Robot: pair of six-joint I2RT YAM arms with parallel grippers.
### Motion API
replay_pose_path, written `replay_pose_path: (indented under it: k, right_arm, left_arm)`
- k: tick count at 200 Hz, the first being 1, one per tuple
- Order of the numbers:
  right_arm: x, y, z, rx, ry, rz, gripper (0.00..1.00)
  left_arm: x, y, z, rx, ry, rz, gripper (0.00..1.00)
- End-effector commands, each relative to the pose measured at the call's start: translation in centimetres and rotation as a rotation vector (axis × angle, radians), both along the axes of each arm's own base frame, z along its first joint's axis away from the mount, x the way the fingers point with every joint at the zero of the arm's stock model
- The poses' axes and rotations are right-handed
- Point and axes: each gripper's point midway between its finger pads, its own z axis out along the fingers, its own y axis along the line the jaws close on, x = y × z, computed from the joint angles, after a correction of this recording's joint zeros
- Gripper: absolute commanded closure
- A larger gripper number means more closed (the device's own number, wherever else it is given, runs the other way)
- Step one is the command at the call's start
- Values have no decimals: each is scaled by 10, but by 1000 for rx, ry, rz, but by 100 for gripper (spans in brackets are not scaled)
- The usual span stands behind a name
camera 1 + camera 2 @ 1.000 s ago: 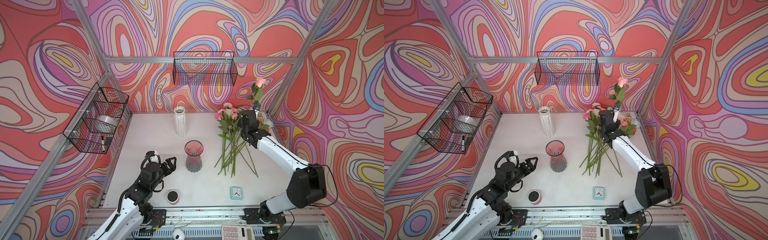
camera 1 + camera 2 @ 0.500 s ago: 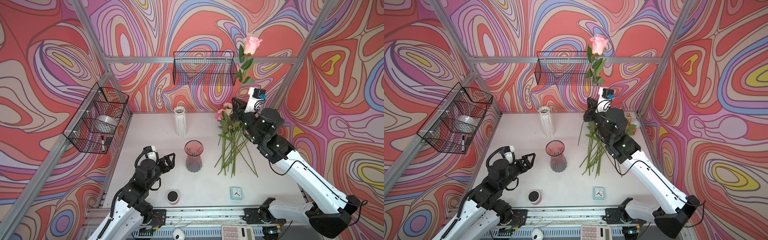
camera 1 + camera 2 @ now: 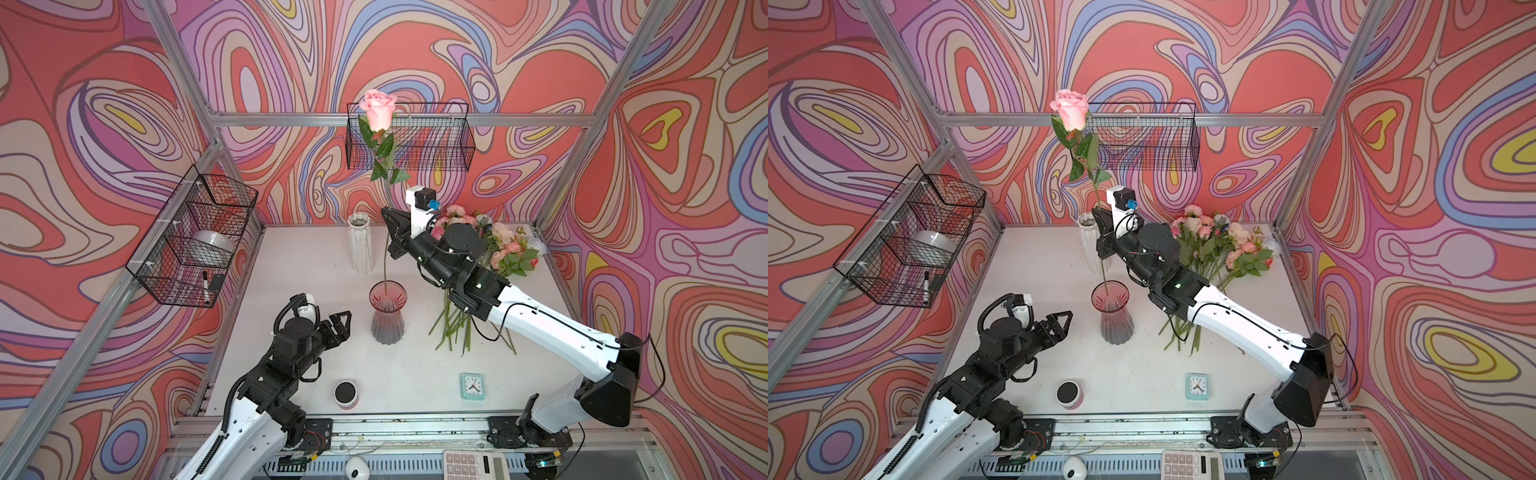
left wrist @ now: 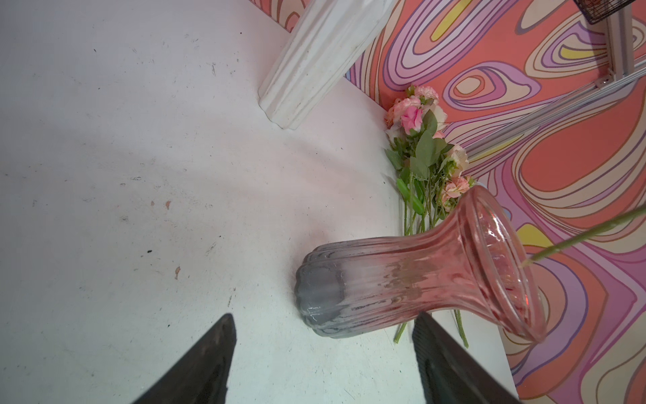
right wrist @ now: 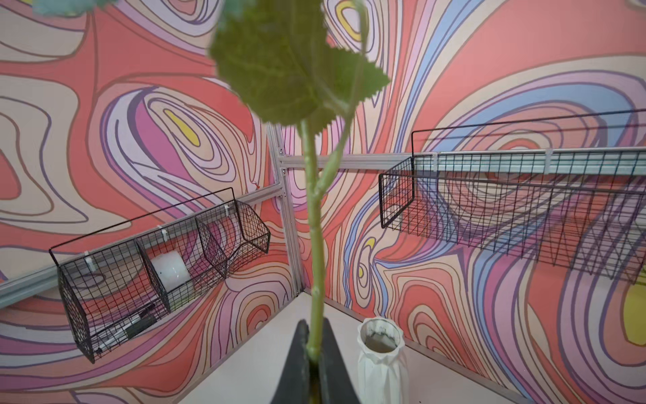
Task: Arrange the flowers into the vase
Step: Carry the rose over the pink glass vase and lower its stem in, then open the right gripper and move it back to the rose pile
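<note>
My right claw (image 3: 390, 232) is clamped on the stem of one pink rose (image 3: 378, 110), roughly halfway along it. It holds the rose upright over the glass vase (image 3: 387, 324) near the middle of the bench (image 3: 299, 266). My left claw (image 3: 340, 326) is spread wide and empty, just beside the vase, touching nothing. The other flowers (image 3: 509, 253) lie heaped by the far right corner, stems toward the front edge.

What worries me is that nothing steadies the vase. It looks light and narrow-waisted, so if the stem end snags the rim on the way down, the vase could tip or skate. The rose is long and top-heavy. Pinched at one thin spot it may swivel, and once released it may flop against the rim and pull the vase over. My right forearm also hangs over the heap and could drag stems.

Both top views give me the whole rose, its head in front of the wire basket (image 3: 409, 137) on the back wall. The left wrist view shows the stem end at the vase mouth, though I cannot tell whether it is below the rim. The right wrist view shows the pinch itself and the white vase (image 5: 381, 353), not the glass one.
</note>
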Motion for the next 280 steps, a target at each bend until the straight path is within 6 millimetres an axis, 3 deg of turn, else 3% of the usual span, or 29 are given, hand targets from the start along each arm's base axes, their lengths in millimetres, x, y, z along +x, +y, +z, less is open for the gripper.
replay_pose_path:
  k: [1, 26, 61, 76, 116, 152, 174, 193, 214, 242, 266, 280]
  right_arm:
    - [-5, -1, -9, 14, -31, -20, 100]
    - [-7, 2, -56, -10, 36, -22, 100]
    - [-16, 0, -108, -14, 156, -3, 100]
    - [-19, -2, -123, -27, 204, 10, 89]
    - [-31, -7, -142, -68, 339, 39, 58]
    - [-44, -17, -149, -90, 459, 48, 42]
    - [-55, -29, -147, -87, 487, 53, 39]
    - [-61, -45, -151, -105, 538, 17, 40]
    - [-58, -72, -170, -134, 597, -93, 41]
    - [-38, -123, -206, -66, 729, -205, 46]
    - [-12, -176, -240, 28, 844, -334, 48]
    - [3, -198, -261, 69, 906, -365, 48]
  left_arm:
    - [-2, -3, 11, -17, -15, -16, 18]
    - [-2, -4, 13, -23, -19, -25, 18]
    - [-2, -10, 15, -51, -23, -43, 18]
    - [-3, -12, 13, -59, -17, -56, 18]
    - [-4, -16, 15, -65, -15, -80, 18]
    - [-4, -19, 13, -66, -3, -90, 18]
    - [-5, -19, 12, -68, 5, -91, 18]
    - [-6, -19, 11, -63, 8, -93, 18]
    - [-6, -17, 7, -53, 18, -89, 18]
    - [-7, -15, 1, -47, 26, -80, 18]
    - [-8, -14, -3, -44, 31, -77, 18]
    - [-9, -14, -4, -43, 32, -77, 18]
